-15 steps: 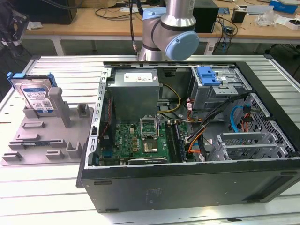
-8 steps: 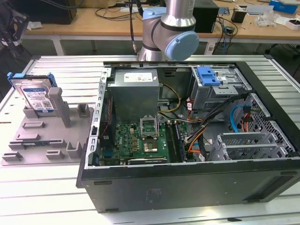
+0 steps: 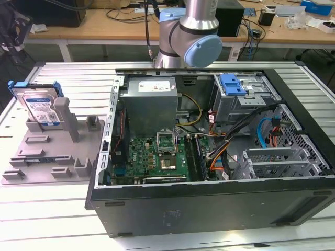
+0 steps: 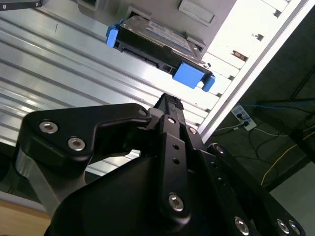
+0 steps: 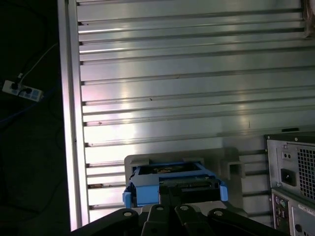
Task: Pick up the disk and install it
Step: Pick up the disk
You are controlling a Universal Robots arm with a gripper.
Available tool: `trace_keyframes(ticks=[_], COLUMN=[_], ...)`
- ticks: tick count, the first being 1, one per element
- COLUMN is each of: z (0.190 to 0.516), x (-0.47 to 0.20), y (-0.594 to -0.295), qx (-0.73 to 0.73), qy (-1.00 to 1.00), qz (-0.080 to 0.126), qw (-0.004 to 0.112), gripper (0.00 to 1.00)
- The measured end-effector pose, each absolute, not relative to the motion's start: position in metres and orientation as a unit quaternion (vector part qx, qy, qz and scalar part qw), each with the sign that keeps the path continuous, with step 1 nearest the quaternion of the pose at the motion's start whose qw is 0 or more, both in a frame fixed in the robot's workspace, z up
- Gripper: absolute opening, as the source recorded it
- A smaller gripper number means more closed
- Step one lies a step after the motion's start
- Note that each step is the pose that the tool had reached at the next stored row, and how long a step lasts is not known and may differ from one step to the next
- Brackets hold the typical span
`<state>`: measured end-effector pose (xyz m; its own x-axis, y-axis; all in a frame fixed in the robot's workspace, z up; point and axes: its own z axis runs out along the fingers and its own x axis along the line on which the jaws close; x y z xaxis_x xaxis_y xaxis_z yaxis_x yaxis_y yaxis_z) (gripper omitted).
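One disk in gray holder, tool close beside it, opening unclear.

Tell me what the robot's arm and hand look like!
The arm is a shiny silver tube with round grey joints and a light blue cap. The hand is black, built from flat bars with rounded ends, dotted with small silver screws.
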<state>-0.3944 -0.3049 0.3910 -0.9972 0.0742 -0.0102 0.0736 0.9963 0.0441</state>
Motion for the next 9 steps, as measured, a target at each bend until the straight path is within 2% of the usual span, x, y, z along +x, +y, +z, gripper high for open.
trace_keyframes(ticks=[9], z=[0.3909], x=[-0.3903], y=[-0.3048], qx=[-0.041], qy=[0.999], qz=[0.021], qw=[-0.005], gripper=[0.11])
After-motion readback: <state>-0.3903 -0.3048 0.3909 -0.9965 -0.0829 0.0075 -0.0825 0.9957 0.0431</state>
